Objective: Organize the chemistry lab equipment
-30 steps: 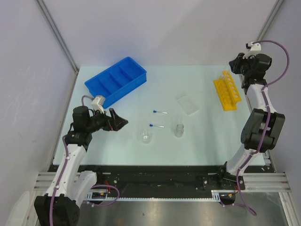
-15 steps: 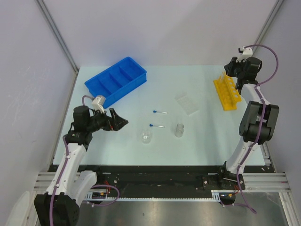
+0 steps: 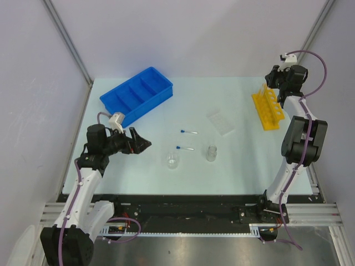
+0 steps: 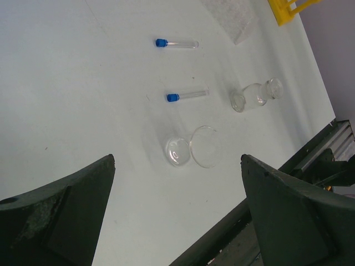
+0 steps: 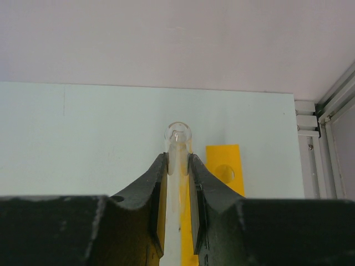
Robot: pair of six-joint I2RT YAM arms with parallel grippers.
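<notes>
Tube: clamped between the fingers of the right hand, at the upper right of the top view, over the upper end of the rack.

Change noted: since a second ago that hand has shifted left, from beyond the rack's right side to above it. Nothing on the table has moved.

Long axis: upright, across the fingers, running bottom to top in the wrist view, with the lower end hanging down toward the rack.

Left hand: fingers wide apart, empty, left of centre, facing the beaker. The vial stands right of the beaker, and two capped tubes lie above them.
</notes>
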